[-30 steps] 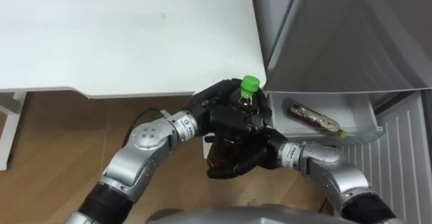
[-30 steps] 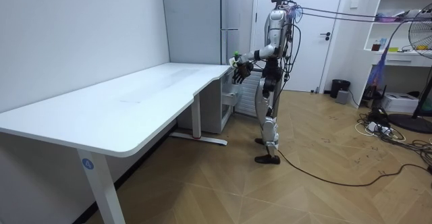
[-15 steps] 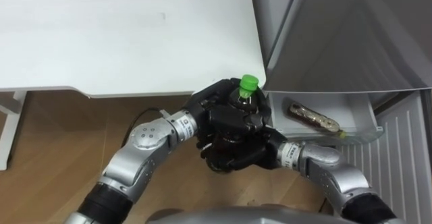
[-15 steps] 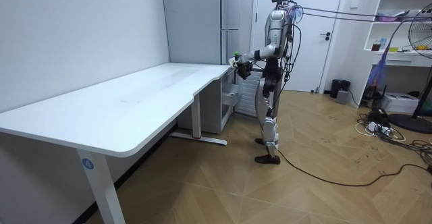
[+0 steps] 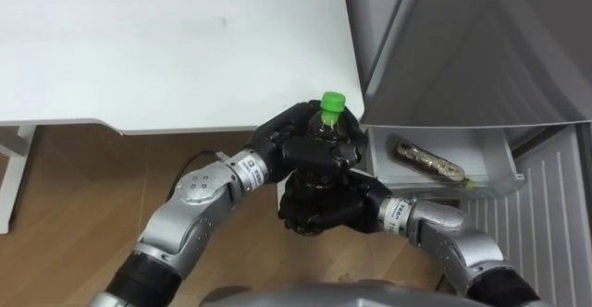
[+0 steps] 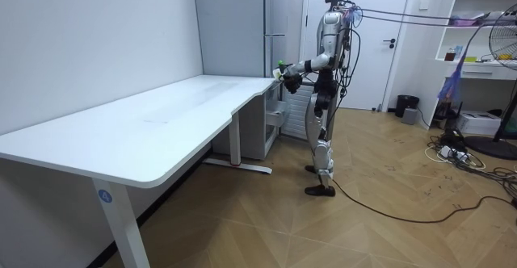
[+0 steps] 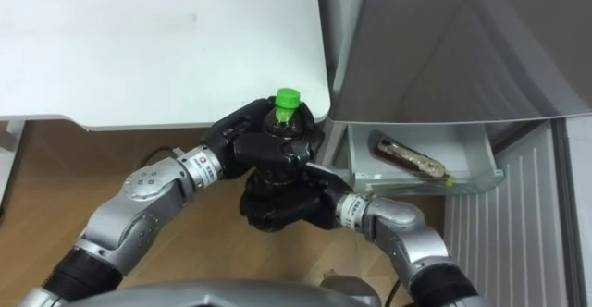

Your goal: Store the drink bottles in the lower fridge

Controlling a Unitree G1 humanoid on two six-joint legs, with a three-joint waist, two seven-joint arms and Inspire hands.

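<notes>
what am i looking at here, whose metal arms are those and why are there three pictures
It is a two-legged humanoid robot doing housework. Two pictures come from the cameras in its head, looking down at its own arms. The third is from a camera across the room, where the robot stands by a white table and a grey fridge. Both black hands are wrapped round one dark drink bottle with a green cap. The left hand is near the top and the right hand lower down. To the right is an open fridge drawer, with another bottle lying in it.
</notes>
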